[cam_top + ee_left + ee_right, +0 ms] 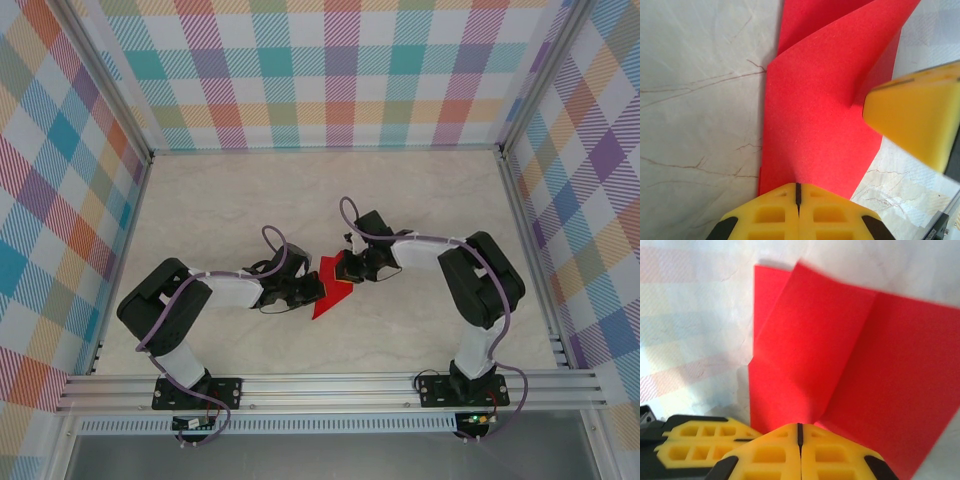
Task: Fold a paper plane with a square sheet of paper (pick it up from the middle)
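Observation:
The square sheet of paper [330,288] is bright red and lies partly folded at the middle of the table, between both grippers. My left gripper [306,290] is shut on its left edge. In the left wrist view the sheet [815,110] rises from the shut tips of that gripper [798,186] as a raised flap over a lower layer. My right gripper [345,268] is shut on the sheet's upper right side. In the right wrist view a crease in the sheet [840,350] runs down into its shut tips [800,426]. The two grippers stand close together.
The pale marbled table [250,200] is fenced by checked walls [330,70] at the back and both sides. An aluminium rail [330,390] runs along the near edge. A yellow finger [912,120] of the right gripper is at the right of the left wrist view.

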